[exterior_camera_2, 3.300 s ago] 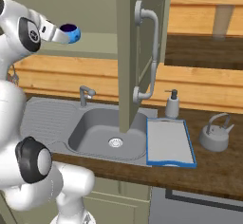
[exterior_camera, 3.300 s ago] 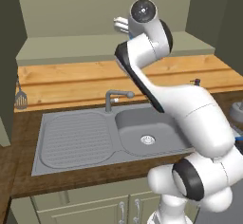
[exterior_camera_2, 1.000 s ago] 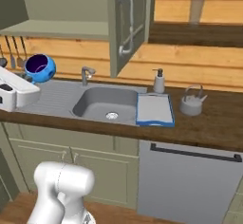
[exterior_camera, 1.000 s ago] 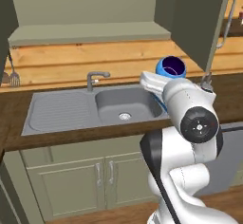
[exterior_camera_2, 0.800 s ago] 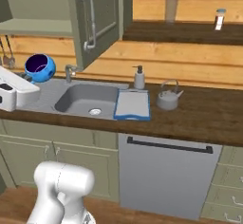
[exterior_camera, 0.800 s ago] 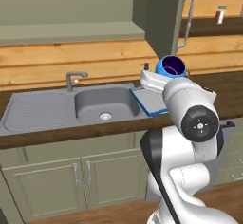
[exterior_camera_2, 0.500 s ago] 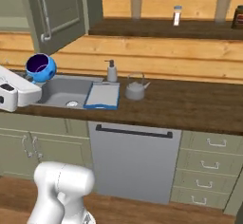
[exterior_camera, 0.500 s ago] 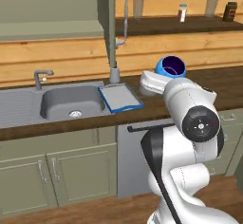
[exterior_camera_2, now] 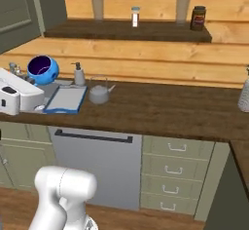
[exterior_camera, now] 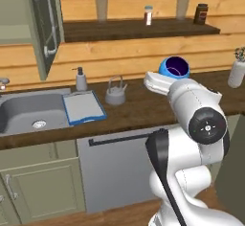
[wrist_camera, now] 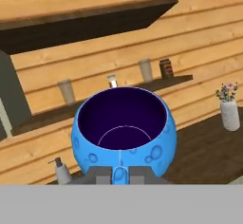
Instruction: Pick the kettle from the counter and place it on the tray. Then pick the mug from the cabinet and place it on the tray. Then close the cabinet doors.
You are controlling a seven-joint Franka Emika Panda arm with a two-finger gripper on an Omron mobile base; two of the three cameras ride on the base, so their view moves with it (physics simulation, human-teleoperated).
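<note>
The bright blue mug (exterior_camera: pixel 173 68) (exterior_camera_2: pixel 43 69) hangs in the air over the counter (exterior_camera: pixel 143 106), its dark inside facing the hand view (wrist_camera: pixel 123 128). My gripper (wrist_camera: pixel 120 173) (exterior_camera: pixel 167 78) is shut on the mug's lower side. To the mug's left, the small grey kettle (exterior_camera: pixel 115 95) (exterior_camera_2: pixel 99 94) stands on the counter beside the tray (exterior_camera: pixel 82 107) (exterior_camera_2: pixel 66 100), not on it. The blue-rimmed tray lies bare next to the sink (exterior_camera: pixel 28 115). One olive-green cabinet door (exterior_camera: pixel 45 24) stands open at the upper left.
A soap bottle (exterior_camera: pixel 81 80) (exterior_camera_2: pixel 78 74) stands behind the tray. The wall shelf holds a white bottle (exterior_camera: pixel 149 15) and a dark jar (exterior_camera_2: pixel 197 18). A white vase (exterior_camera: pixel 237 72) (exterior_camera_2: pixel 244 95) sits at the counter's right end. A dishwasher front (exterior_camera: pixel 115 167) is below.
The base has driven right, so sink, tray and kettle slid left in both views. The mug stays held in my gripper, lower than 3.3 s ago.
</note>
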